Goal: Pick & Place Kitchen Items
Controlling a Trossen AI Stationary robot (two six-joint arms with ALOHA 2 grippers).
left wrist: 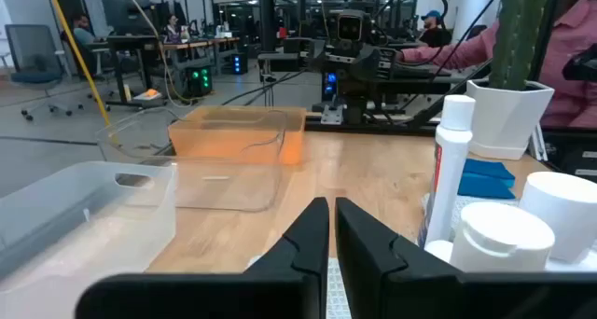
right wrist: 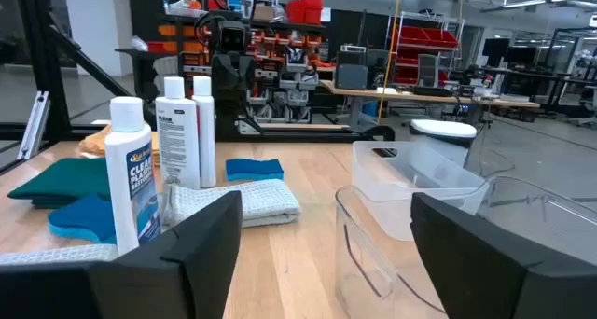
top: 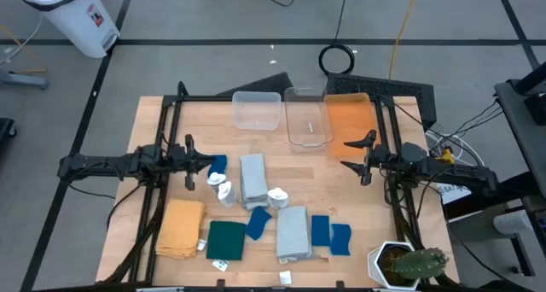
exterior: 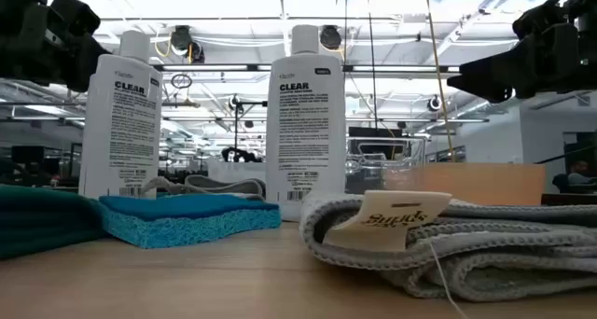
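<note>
The left pincer [top: 211, 163] is hovering clenched and empty beside the white bottles [top: 223, 189] standing mid-table [top: 341, 202]; the right pincer [top: 345, 153] is waiting released near the orange tray [top: 348, 121]. Bottles are probably light, rigid, slippery: grip mid-body. The grey cloths [top: 252, 178] are lying soft, best pinched at a fold.

A robotics lab or workshop. Workbenches with monitors [right wrist: 494, 50], red parts bins [right wrist: 424, 37] and exposed ceiling ducts [exterior: 187, 41] surround the wooden table [top: 171, 121].

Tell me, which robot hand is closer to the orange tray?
Right. The right gripper hangs open just beside the orange tray; the left gripper, shut, is across the table, past both bins.
</note>
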